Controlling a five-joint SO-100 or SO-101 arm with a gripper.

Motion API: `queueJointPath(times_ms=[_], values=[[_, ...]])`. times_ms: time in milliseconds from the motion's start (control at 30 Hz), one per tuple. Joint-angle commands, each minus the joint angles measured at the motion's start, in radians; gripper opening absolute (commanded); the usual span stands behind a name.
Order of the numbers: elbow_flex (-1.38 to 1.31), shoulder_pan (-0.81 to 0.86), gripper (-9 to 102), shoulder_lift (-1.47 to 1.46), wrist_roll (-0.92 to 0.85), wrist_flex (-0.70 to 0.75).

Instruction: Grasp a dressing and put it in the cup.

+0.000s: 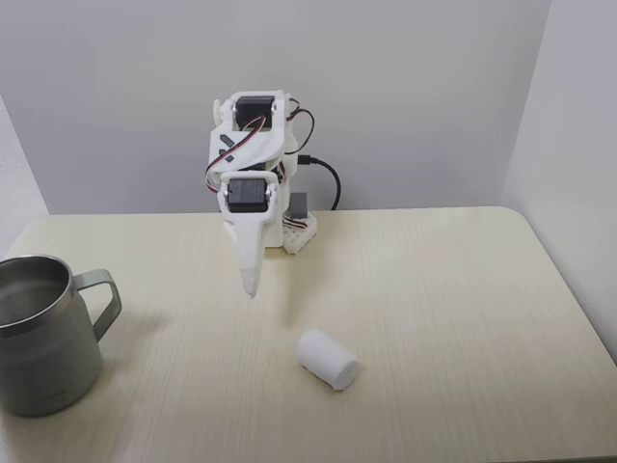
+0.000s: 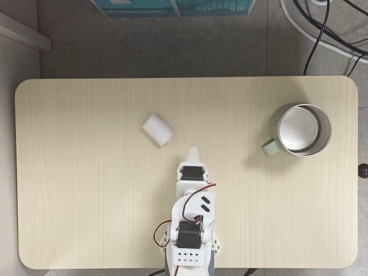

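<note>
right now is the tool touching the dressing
Apart. In the fixed view from above, bare table shows between the tool tip and the dressing; the other fixed view shows the same gap.

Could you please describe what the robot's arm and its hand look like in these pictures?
The arm is made of white plastic segments with black servo blocks set into them. Thin red, black and white wires loop between the joints, and a thick black cable leaves the base. The hand is a white pointed taper.
</note>
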Motion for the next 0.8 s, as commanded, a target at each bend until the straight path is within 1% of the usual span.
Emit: queueJointPath(times_ms=[0, 500, 633, 767], values=[[-0.008, -0.023, 0, 0.002, -0.002, -0.031], [-0.008, -0.023, 0, 0.002, -0.009, -0.031], [0.014, -0.037, 1, 0.002, -0.061, -0.012], [0.150, -0.061, 1, 0.002, -0.160, 0.074]])
